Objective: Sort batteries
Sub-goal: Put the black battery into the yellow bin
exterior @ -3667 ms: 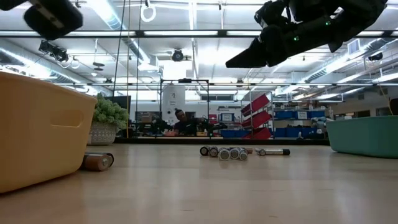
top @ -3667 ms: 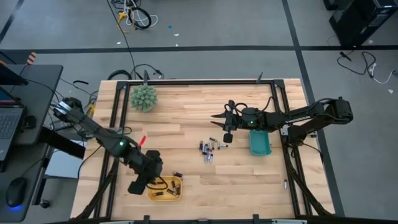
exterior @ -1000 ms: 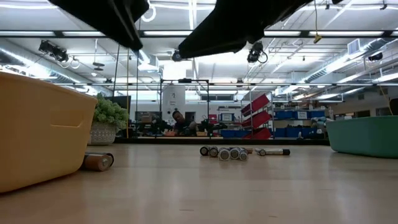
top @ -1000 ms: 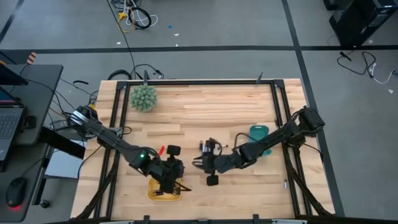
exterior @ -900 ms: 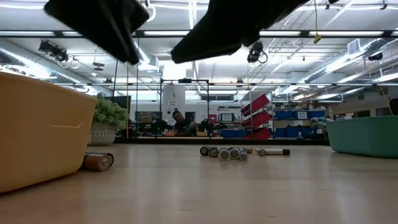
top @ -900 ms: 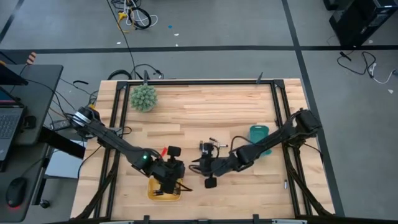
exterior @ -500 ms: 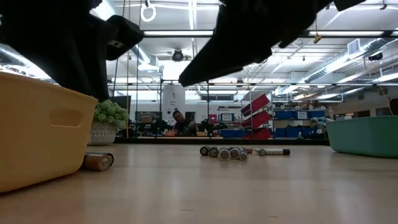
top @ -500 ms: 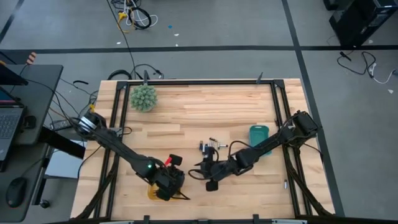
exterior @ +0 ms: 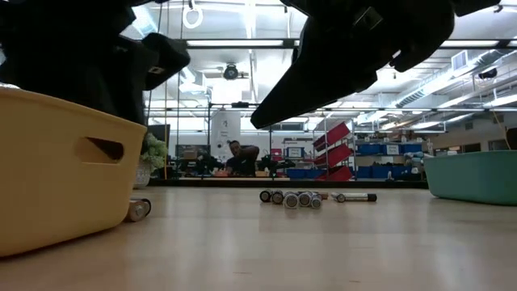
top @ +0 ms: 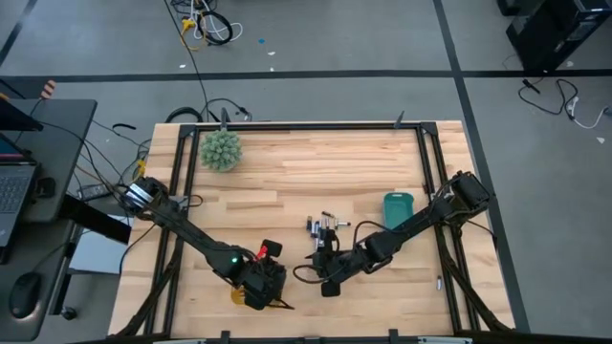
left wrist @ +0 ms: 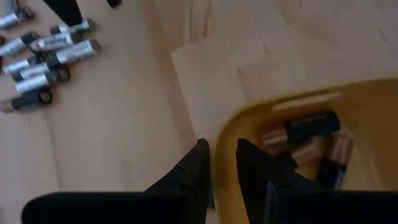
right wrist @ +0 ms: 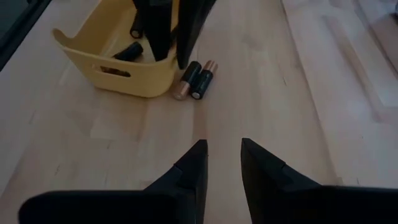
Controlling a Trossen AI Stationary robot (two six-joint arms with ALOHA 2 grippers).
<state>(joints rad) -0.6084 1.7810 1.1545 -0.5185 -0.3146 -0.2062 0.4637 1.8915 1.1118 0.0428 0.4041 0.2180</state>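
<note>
my left hand (left wrist: pixel 221 163) is clamped on the rim of the yellow tray (right wrist: pixel 112 56), one finger inside and one outside, and the tray sits flat on the counter (top: pixel 316 172). if the wall slips, the batteries inside (left wrist: pixel 311 140) could spill. my right hand (right wrist: pixel 219 163) hovers with fingers slightly apart, holding nothing, aimed at two loose batteries (right wrist: pixel 196 79) lying just beside the tray. the unsorted batteries (top: pixel 322 229) lie mid-counter, near the right arm. the tray is near the counter's front edge, with open room behind it.
</note>
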